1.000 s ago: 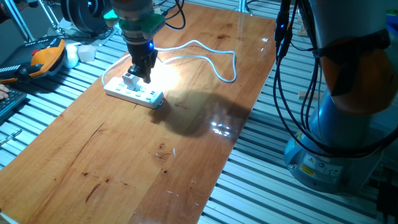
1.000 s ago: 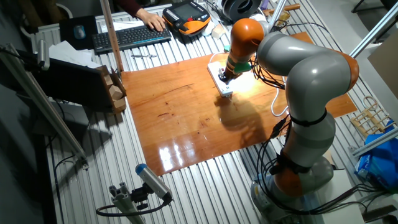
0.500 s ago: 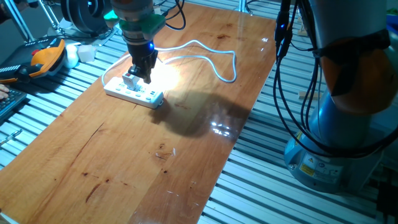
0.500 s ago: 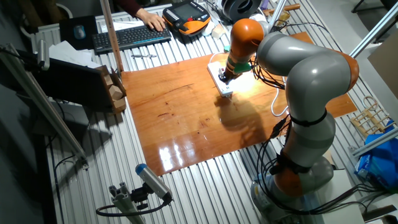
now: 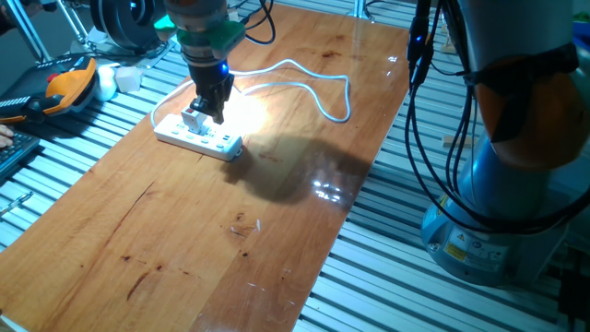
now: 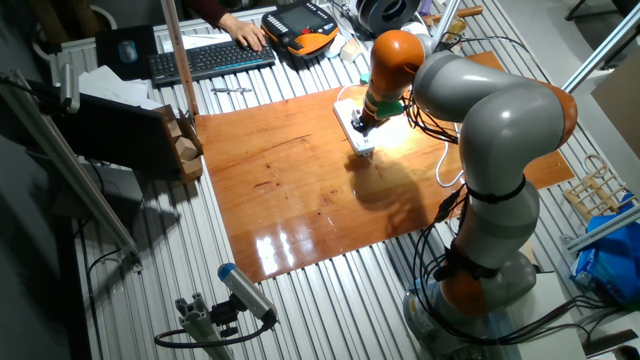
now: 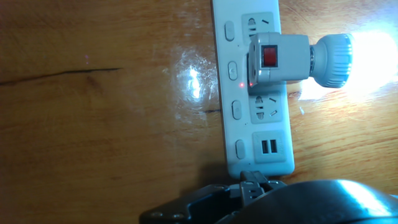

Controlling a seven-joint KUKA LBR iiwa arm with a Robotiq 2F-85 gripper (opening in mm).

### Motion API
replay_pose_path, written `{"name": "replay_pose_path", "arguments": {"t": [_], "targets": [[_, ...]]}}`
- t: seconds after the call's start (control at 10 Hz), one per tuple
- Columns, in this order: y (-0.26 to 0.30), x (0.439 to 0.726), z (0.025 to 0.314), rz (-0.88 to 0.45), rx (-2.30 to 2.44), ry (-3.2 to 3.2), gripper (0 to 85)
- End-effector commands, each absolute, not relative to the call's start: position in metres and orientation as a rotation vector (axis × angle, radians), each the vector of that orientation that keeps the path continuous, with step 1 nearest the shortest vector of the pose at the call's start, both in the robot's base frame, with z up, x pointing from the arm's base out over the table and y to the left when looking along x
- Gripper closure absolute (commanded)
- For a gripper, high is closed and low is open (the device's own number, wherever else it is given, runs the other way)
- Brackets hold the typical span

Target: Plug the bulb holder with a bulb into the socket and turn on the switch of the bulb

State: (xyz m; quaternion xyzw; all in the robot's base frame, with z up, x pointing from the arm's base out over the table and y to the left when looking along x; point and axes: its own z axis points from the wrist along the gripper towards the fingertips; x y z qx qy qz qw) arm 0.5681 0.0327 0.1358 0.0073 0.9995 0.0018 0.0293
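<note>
Over the wooden table (image 5: 212, 231), the gripper (image 5: 207, 109) hangs just above the bulb holder (image 7: 280, 57), which sits plugged into the socket (image 7: 249, 134) at an outlet near the middle of its row. The bulb (image 7: 333, 59) juts sideways off the strip and throws a bright glare across the wood.

That glow suggests the red switch (image 7: 269, 56) is already on, so judge this step as a check, not a push. The claw stands fully shut, though the fixed views show it only as a dark shape over the holder, and the hand view catches only a dark edge of the hand at the bottom of the frame.

If you press again, come straight down on the red patch with one fingertip and go lightly, since a sideways shove could rock the holder in its outlet. Lift straight up, clear of the white cable (image 5: 313, 78).
</note>
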Motion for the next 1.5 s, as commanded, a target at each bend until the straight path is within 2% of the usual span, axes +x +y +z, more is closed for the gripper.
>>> {"name": "replay_pose_path", "arguments": {"t": [0.0, 1.4], "targets": [[0.0329, 0.5679, 0.1357, 0.006, 0.023, 3.083, 85.0], [0.0336, 0.5660, 0.1367, 0.014, 0.002, 3.075, 85.0]]}}
